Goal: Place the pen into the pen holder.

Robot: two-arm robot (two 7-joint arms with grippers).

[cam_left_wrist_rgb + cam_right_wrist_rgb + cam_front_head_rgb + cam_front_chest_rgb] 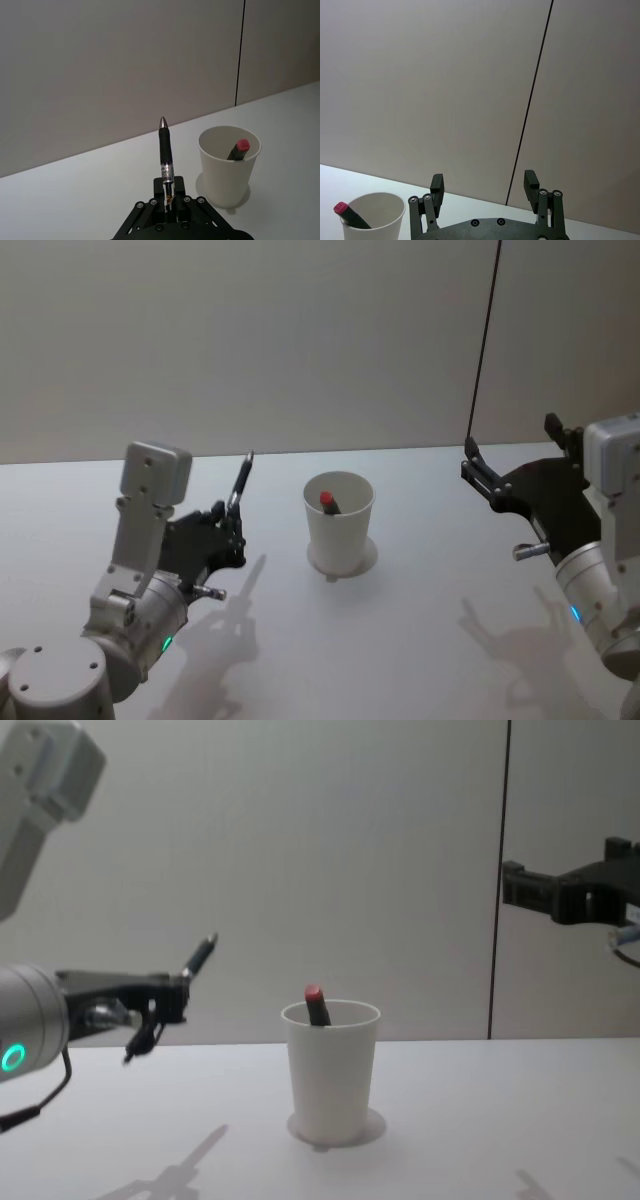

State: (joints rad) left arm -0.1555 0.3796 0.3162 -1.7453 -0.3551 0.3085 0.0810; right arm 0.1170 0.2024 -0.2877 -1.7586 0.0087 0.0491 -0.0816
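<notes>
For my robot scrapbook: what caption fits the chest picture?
Left gripper holds a black pen up beside the white pen holder, red-tipped marker inside; right gripper hangs open.

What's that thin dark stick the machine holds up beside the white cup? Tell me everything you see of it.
It is a pen: black barrel, silvery pointed tip, a shiny band lower down. The left hand pinches its lower end, tip tilted upward, in the air left of the cup, not touching it.
</notes>
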